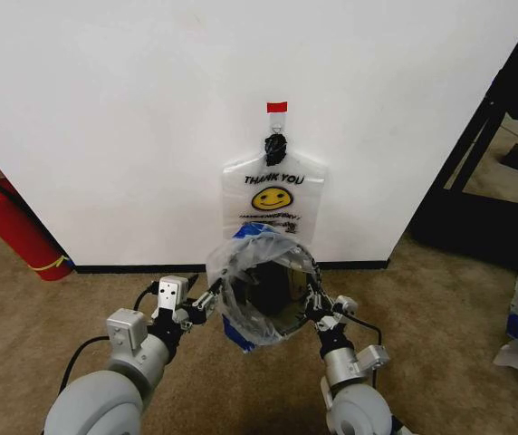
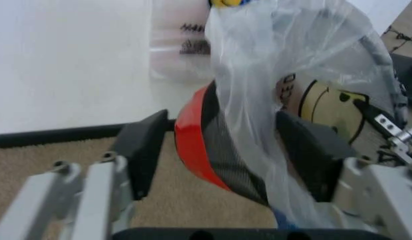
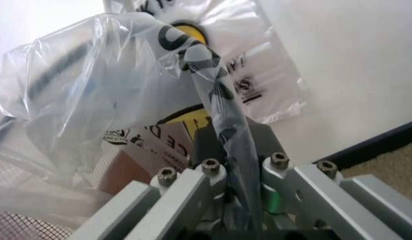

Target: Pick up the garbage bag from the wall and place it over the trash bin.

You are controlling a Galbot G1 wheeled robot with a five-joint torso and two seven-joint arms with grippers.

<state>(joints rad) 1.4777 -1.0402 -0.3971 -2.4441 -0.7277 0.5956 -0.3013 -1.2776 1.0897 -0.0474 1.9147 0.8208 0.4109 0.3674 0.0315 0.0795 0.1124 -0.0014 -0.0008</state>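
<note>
Stretching between the two grippers, the garbage bag [image 1: 257,288] hangs opened over the trash bin [image 1: 268,290], which stands on the carpet against the wall [image 1: 105,118]. The left gripper [image 2: 223,150] has its fingers [image 2: 142,145] spread apart, with the bin's red rim and a fold of bag film between them. The right gripper [image 3: 236,200] has its fingers clamped together on a twisted strip of the bag. A second printed bag [image 1: 273,195] hangs from the black hook [image 1: 275,143] beyond the fingers.
</note>
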